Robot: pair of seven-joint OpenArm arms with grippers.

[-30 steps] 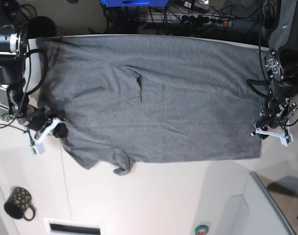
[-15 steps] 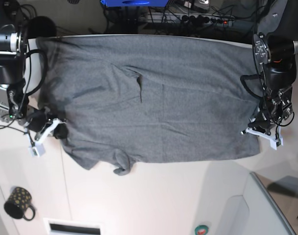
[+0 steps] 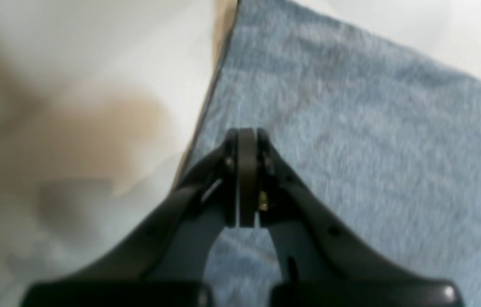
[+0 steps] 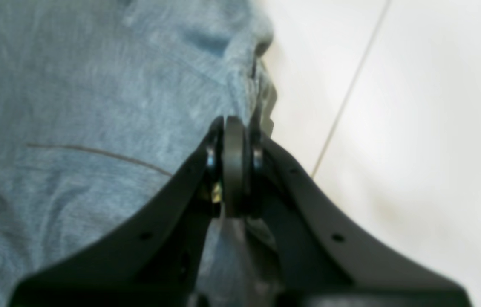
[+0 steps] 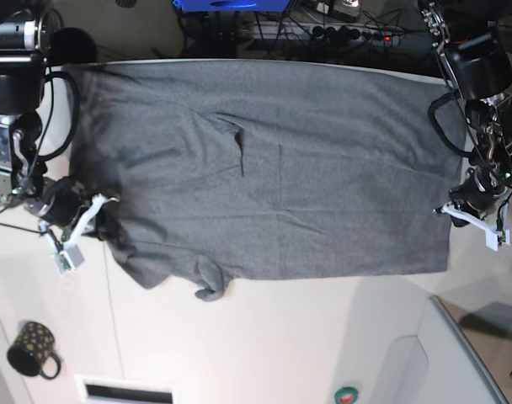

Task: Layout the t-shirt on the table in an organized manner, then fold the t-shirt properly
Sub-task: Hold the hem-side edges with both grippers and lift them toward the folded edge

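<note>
Across the white smooth counter [image 5: 264, 337] the heather-grey fabric t-shirt [image 5: 264, 168] lay spread flat, as before. The left tool [image 3: 246, 140], half open a second earlier, had closed and risen just above the shirt's edge; the right tool [image 4: 232, 128] stayed pinched on its sleeve-side fabric.

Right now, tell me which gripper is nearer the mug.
The right gripper, at the t-shirt edge on the mug side; the left gripper is at the far edge.
</note>
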